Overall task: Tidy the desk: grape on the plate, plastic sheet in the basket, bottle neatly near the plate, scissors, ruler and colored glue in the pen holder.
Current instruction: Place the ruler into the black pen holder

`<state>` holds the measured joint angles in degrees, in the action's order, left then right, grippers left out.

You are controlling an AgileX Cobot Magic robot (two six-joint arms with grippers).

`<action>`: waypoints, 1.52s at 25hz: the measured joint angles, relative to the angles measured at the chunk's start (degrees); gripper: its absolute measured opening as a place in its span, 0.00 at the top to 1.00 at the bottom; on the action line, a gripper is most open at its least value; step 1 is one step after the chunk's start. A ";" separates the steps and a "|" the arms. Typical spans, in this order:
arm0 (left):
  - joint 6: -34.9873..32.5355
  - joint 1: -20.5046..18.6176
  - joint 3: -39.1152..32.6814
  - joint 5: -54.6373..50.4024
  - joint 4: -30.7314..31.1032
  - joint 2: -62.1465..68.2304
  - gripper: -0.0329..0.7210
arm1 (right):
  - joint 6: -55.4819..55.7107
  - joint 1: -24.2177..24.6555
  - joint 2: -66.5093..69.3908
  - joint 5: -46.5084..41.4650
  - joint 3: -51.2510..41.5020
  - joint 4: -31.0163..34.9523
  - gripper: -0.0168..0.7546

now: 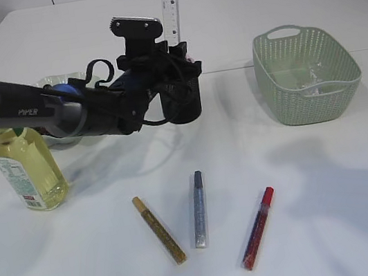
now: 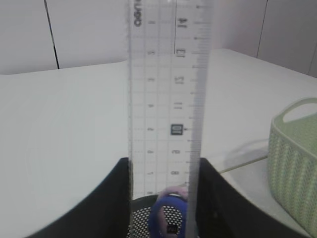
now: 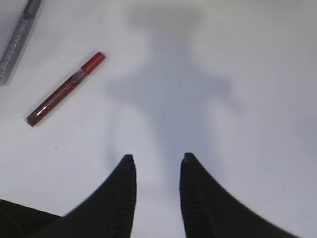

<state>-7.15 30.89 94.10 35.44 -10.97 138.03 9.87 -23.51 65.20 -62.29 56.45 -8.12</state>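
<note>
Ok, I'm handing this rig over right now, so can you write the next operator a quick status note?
Left claw: shut on the ruler, standing upright in the pen holder.
Right claw: open, empty, hovering over bare table near the red glue.
Done: scissors' blue handle already sits in the pen holder; plastic sheet lies in the basket.
Left: release the ruler; gold glue, silver glue and red glue still lie on the table; bottle stands at the left. Plate and grape hidden behind the left arm.
</note>
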 joint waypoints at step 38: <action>0.42 0.00 1.50 -12.89 -5.36 -4.88 0.38 | 0.29 0.00 0.00 1.01 0.00 -0.26 0.65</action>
<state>-6.72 30.89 95.60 22.55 -16.32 133.15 10.16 -23.51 65.20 -61.28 56.45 -8.38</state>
